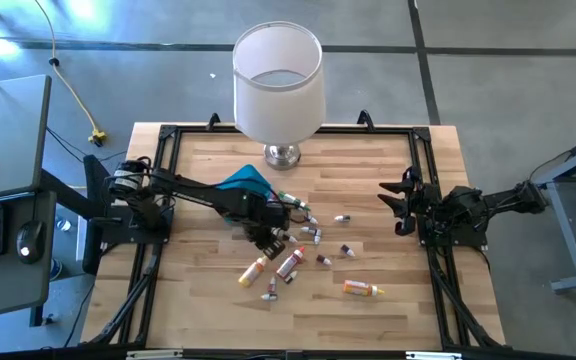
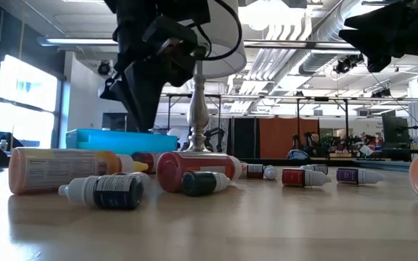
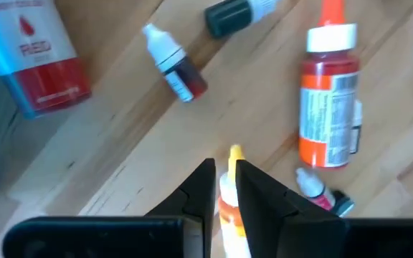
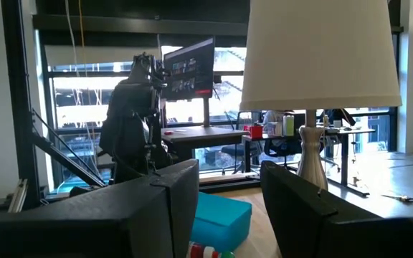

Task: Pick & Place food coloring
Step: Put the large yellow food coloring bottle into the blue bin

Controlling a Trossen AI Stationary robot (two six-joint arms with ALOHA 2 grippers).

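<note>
Left gripper [image 3: 224,188]: two dark fingers at 6 o'clock, tips nearly closed with a narrow gap, poised over a yellow-orange dropper bottle [image 3: 229,197] whose pointed tip shows between them. Wooden table top [image 3: 120,158]: light planks running diagonally. Large orange-red bottle [image 3: 328,100], white collar, printed label, at 2 o'clock, lying flat. Small dark-red dropper bottle [image 3: 176,66], white cap, at 11 o'clock. Dark bottle [image 3: 236,14] with white tip at 12 o'clock, partly cut by the edge. Small vial [image 3: 320,196] with white cap and pinkish body at 5 o'clock, just beside the right-hand finger. Blue-and-red box [image 3: 31,54] lettered "RED" at 10 o'clock.
</note>
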